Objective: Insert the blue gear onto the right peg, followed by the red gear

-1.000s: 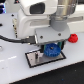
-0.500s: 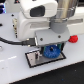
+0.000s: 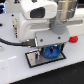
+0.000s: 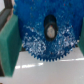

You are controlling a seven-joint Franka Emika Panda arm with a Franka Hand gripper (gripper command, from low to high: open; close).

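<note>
blue gear [image 3: 50,52]: being held by the pincer [image 3: 50,54] low over the plate [image 3: 34,59]; in the wrist view the blue gear [image 4: 47,34] is filling most of the picture, teeth blurred
gear facing: flat face appears to be lying roughly level, hub hole [image 4: 50,30] pointing down toward the plate; a disc, so no long axis across it, its axis is running through the hole, roughly upright as far as I can judge
pincer state: clenched on the blue gear, green pads [image 4: 10,44] pressing its rim from two opposite sides
peg: a pale spot is showing inside the hole in the wrist view, possibly the peg tip, too blurred to say; the right peg itself is hidden under the gear in the exterior view
seating: cannot tell whether the gear is touching the plate or just above it
step in hand: first half of the task, blue gear going onto the right peg, looks like the lowering or seating stage
next move: judging from this, keeping the hole lined up on the peg, pushing straight down till seated, then letting go and lifting clear
red gear [image 3: 75,38]: lying on the worktop [image 3: 15,67], well apart toward the exterior view's right, not yet picked
plate: grey with black border, sitting on the white worktop under the pincer
</note>
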